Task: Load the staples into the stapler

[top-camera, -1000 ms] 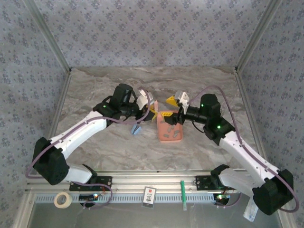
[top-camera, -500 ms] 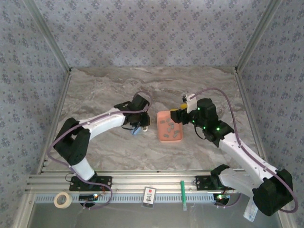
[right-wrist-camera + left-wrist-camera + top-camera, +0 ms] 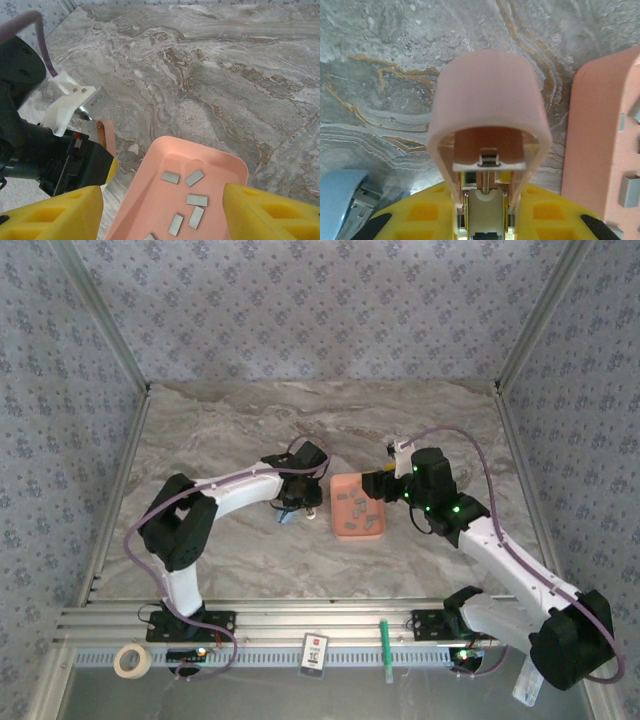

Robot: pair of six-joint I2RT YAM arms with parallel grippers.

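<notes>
In the left wrist view, the left gripper (image 3: 483, 210) pinches the open pink stapler, and a blue object lies just beside it. The right wrist view shows the right gripper (image 3: 162, 192) spread over the staples (image 3: 192, 200) in the tray (image 3: 145, 212).

My top cam is fixed high behind the arm bases, looking down and forward, far enough for the whole table (image 3: 230, 430). Left wrist cam: very close to the tabletop, facing down past the pink stapler in its fingers (image 3: 420, 217). Right wrist cam: higher, tilted forward over the salmon tray (image 3: 220, 172). All three share that tray; top and right wrist share the staples (image 3: 197, 200).
</notes>
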